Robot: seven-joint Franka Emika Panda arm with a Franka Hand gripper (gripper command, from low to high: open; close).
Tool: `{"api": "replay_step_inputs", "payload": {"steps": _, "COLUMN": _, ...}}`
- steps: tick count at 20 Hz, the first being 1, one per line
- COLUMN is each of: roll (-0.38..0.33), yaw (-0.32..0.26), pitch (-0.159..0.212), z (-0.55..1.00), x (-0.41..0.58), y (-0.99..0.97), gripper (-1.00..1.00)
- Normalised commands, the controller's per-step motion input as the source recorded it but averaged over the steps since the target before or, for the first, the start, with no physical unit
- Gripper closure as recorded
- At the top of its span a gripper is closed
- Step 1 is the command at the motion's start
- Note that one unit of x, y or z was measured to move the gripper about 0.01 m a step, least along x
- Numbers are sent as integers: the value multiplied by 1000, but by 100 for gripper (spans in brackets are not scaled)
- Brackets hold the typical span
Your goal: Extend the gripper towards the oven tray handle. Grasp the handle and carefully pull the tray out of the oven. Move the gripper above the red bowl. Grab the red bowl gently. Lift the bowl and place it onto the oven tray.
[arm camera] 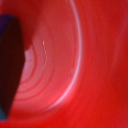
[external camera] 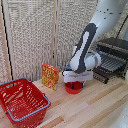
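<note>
The red bowl (external camera: 73,89) sits on the wooden table, in front of the oven (external camera: 116,47) on the exterior view's right. The oven tray (external camera: 113,64) is slid out of the oven, with its handle (external camera: 102,75) along the front edge. My gripper (external camera: 74,82) is lowered straight onto the bowl, and its fingertips show below the white mount. In the wrist view the bowl's glossy red inside (arm camera: 75,65) fills the frame, with one dark blue finger (arm camera: 9,65) inside it. The jaws are not yet closed on the rim.
A large red mesh basket (external camera: 22,100) stands at the exterior view's left. An orange box (external camera: 50,76) stands upright just beside the bowl. A slatted screen (external camera: 35,35) closes off the back.
</note>
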Motion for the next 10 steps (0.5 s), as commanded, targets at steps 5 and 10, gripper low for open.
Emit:
{"api": "replay_step_inputs", "payload": {"steps": 5, "roll": 0, "yaw": -17, "pitch": 0, "z": 42, "x": 0, "y": 0, "gripper": 100}}
{"api": "replay_step_inputs", "payload": {"steps": 10, "roll": 0, "yaw": -68, "pitch": 0, "z": 155, "x": 13, "y": -19, "gripper": 100}}
